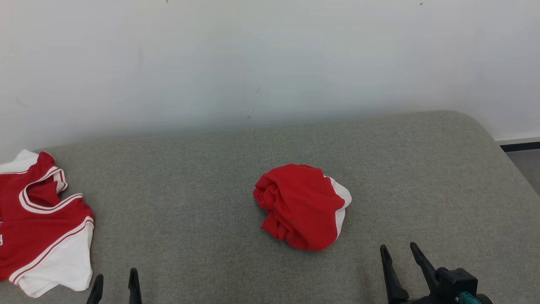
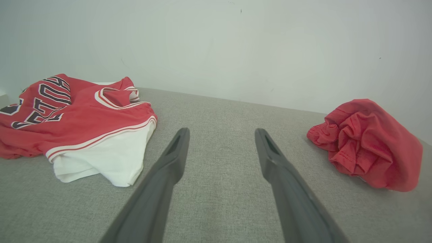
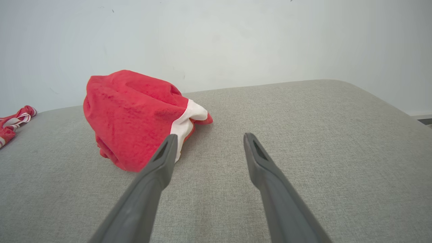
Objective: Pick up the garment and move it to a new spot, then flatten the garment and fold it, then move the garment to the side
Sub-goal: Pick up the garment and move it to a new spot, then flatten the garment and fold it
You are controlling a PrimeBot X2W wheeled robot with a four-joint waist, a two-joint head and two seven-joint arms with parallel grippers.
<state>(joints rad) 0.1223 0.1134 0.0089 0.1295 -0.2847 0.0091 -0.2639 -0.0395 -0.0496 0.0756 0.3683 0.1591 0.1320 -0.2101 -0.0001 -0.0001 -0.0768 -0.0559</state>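
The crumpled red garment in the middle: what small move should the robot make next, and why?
Probably reach the right gripper forward and leftward to the red garment. Both grippers are open and empty, the garment lies bunched and untouched on the grey cushion, and the right gripper is nearer to it than the left gripper.

A plain white painted wall [image 1: 270, 63], evenly lit and flecked with a few small dark marks, runs across the back. In front of it lies a wide, flat upholstered surface of grey woven fabric [image 1: 190, 190], its far right corner rounded. Beyond that corner a dark skirting strip [image 1: 519, 146] lines the wall's foot above a patch of grey floor [image 1: 529, 169].
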